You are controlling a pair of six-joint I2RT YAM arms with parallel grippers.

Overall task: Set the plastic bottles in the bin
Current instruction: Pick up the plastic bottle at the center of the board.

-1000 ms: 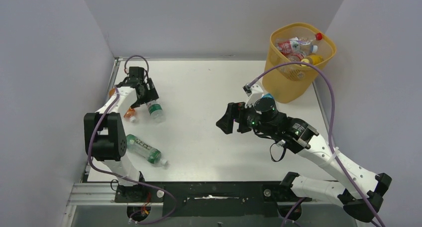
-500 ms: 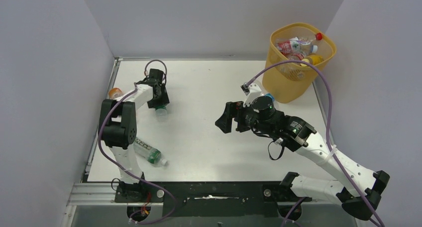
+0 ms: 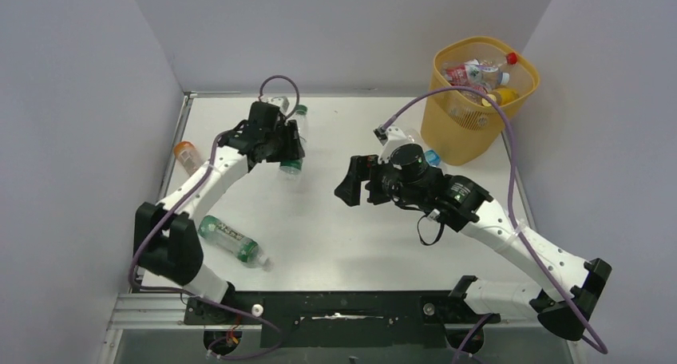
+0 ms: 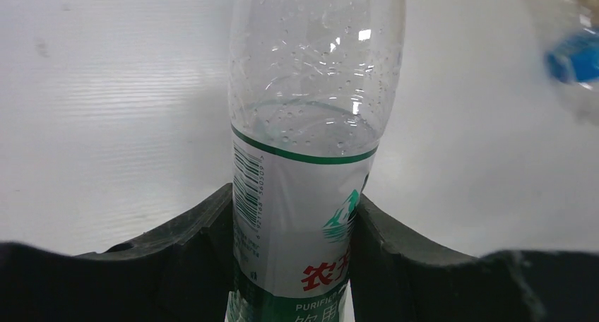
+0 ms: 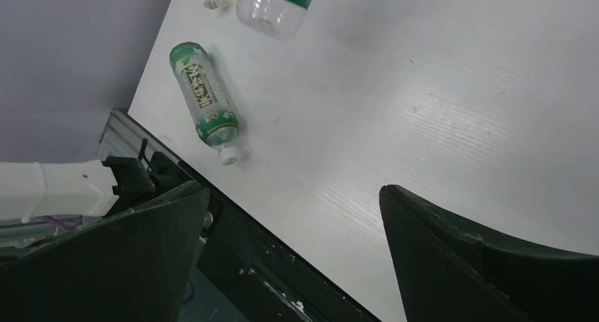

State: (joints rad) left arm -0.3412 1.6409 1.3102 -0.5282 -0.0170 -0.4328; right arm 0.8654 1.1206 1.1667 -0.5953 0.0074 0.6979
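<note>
Left gripper (image 3: pixel 287 145) (image 4: pixel 293 219) is pinching a clear bottle (image 3: pixel 292 161) (image 4: pixel 311 124) by its white-and-green label, fingers (image 4: pixel 191 244) pressed on both sides of it. It sits over the far-left part of the desk (image 3: pixel 335 236). The bottle's long axis runs roughly far to near in the top view, label end nearer, bare clear end past the fingertips. The far end has the cap.

Right gripper (image 3: pixel 351 184) (image 5: pixel 297 230) is spread wide with nothing in it. It is mid-desk, facing left.

Bare desk surface lies between my two grippers and on toward the near edge.

The bin (image 3: pixel 467 132) stands upright in the far-right corner, close to the right wall, well apart from the held bottle. Several bottles (image 3: pixel 479 70) are piled inside it, one red cap up near the rim. My right arm lies between the held bottle and the bin.

A clear blue-capped bottle (image 3: pixel 421 147) lies on the desk just beside the bin's base, partly hidden by the right arm.

A green-labelled bottle (image 3: pixel 231 240) (image 5: pixel 205 96) lies flat near the near-left corner, long axis diagonal, white cap toward the near edge.

An orange bottle (image 3: pixel 186 155) lies against the left edge by the wall.
</note>
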